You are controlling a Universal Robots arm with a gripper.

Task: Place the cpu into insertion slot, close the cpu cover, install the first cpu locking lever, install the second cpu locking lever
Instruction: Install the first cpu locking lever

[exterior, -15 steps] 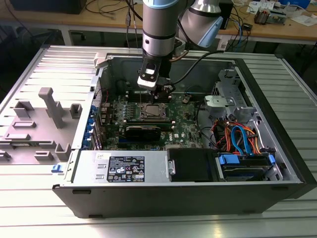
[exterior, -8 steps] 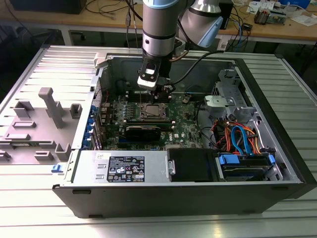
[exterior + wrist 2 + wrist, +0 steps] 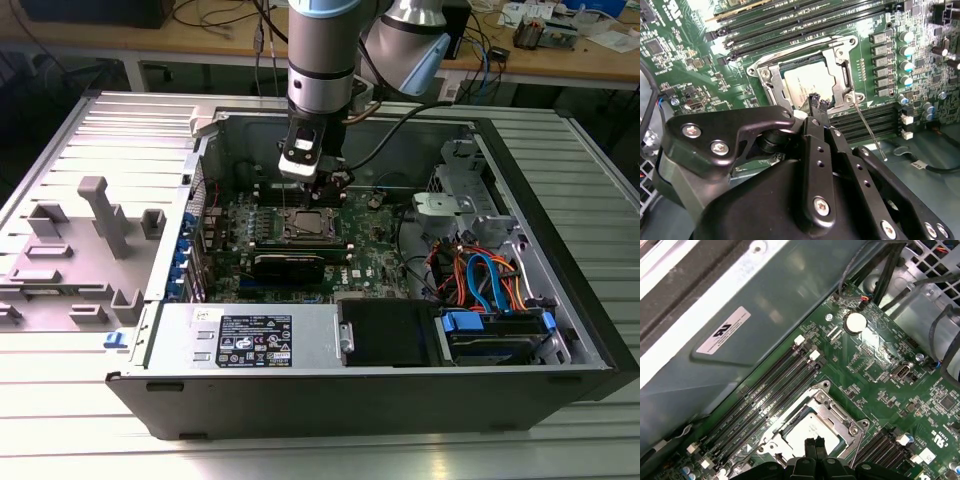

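In the open computer case (image 3: 350,400), over the middle of the green motherboard (image 3: 375,255), the gripper (image 3: 815,442) hangs with its jaws together, gripping nothing, just above the edge of the insertion slot (image 3: 308,224), where the lowered cpu cover (image 3: 842,75) frames the seated cpu (image 3: 800,85) and a thin locking lever (image 3: 870,130) angles away.

Bench (image 3: 600,430): ribbed silvery metal top. Carries one open black computer case (image 3: 350,400) (lying on its side, circuit board facing up). Just beside it, toward the exterior view's left, is a grey plate (image 3: 60,185) bearing grey upright fixtures (image 3: 100,210).
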